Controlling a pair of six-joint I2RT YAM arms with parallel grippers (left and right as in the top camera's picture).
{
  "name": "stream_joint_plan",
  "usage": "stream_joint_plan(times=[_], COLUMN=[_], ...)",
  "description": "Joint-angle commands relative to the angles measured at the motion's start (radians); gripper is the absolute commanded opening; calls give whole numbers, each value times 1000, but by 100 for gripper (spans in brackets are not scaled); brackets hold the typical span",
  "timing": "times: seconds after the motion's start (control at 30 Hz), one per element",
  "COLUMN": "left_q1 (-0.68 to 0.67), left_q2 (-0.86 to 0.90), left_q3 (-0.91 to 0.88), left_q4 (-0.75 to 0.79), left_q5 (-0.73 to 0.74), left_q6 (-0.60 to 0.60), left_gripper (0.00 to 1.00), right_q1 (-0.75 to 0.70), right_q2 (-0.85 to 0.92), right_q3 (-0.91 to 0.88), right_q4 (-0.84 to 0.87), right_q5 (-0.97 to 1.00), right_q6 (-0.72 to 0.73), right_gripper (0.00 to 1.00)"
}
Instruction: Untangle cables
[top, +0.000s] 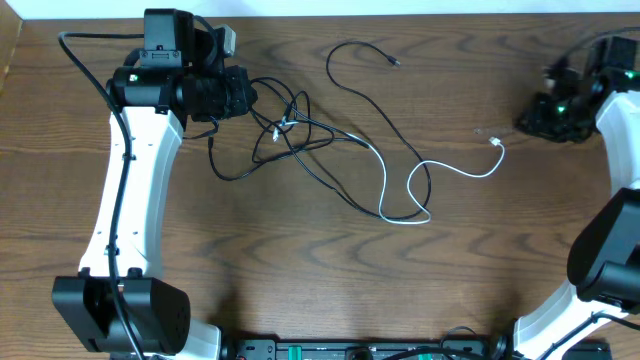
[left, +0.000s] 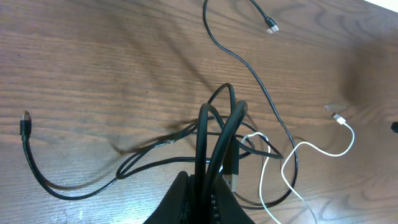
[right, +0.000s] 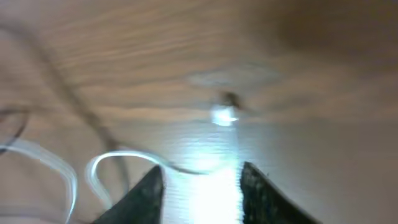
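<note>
1. The left jaws are clamped shut on a bundle of black cables (left: 201, 143), gripped just beside the knot (top: 284, 128), probably to anchor it while strands are drawn free
2. The white cable (top: 384, 190) trails from that knot rightwards across the surface (top: 300, 290), its plug (right: 224, 116) lying loose
3. The right jaws stand apart and empty, just short of that plug, having just let go of the white end
</note>
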Motion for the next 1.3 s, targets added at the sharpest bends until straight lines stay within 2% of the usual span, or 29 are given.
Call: stream_joint_plan(times=[0.0, 0.33, 0.63, 0.97, 1.27], left_q1=[6, 6, 6, 6, 6], left_q2=[-22, -22, -22, -22, -22], left_q3=[8, 8, 8, 8, 8], left_q4=[0, -4, -4, -11, -11], left_q5=[-17, -17, -17, -17, -17], left_q6=[6, 6, 6, 6, 6], left_gripper=[8, 8, 8, 8, 8], right_q1=[50, 210, 340, 468, 485], right_q2=[6, 5, 6, 6, 6], right_q3=[10, 10, -14, -183, -309], right_q4=[-21, -138, -333, -269, -191], right_q5=[-185, -173, -148, -142, -242], right_q6=[-124, -261, -449, -566, -634], right_gripper=[43, 58, 66, 75, 78])
